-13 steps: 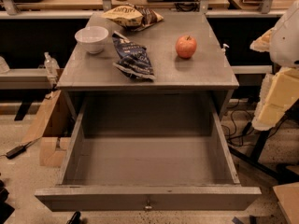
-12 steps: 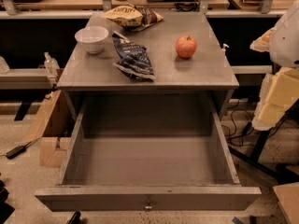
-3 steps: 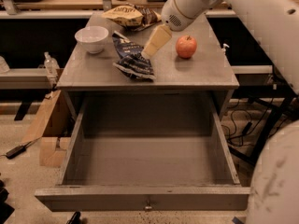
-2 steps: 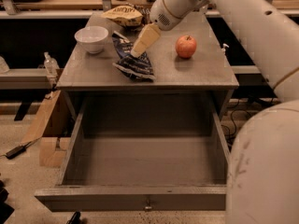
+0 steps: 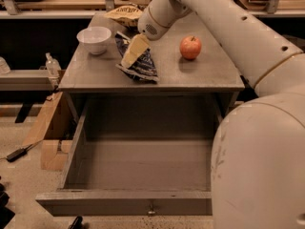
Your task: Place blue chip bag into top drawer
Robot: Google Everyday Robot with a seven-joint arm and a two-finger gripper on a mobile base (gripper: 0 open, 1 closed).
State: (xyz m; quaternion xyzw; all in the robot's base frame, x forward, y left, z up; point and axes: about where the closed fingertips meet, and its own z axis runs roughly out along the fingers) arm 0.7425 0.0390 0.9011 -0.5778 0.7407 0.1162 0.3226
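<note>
— Grey table against dark shelving. Blue chip bag?
— On the tabletop, centre-left, between white bowl and apple. Dark navy foil, crumpled, white stripes, longer than the apple.
— Gripper?
— Low over the bag's upper half; contact unclear. Whether it's released or clenched, cannot tell.
— Top drawer?
— Pulled out below the bag, knob centred on its front.

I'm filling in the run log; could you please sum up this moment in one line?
gripper: over blue chip bag, grasp unclear | bag: on table, not in drawer | top drawer: open, nothing seen inside
</note>
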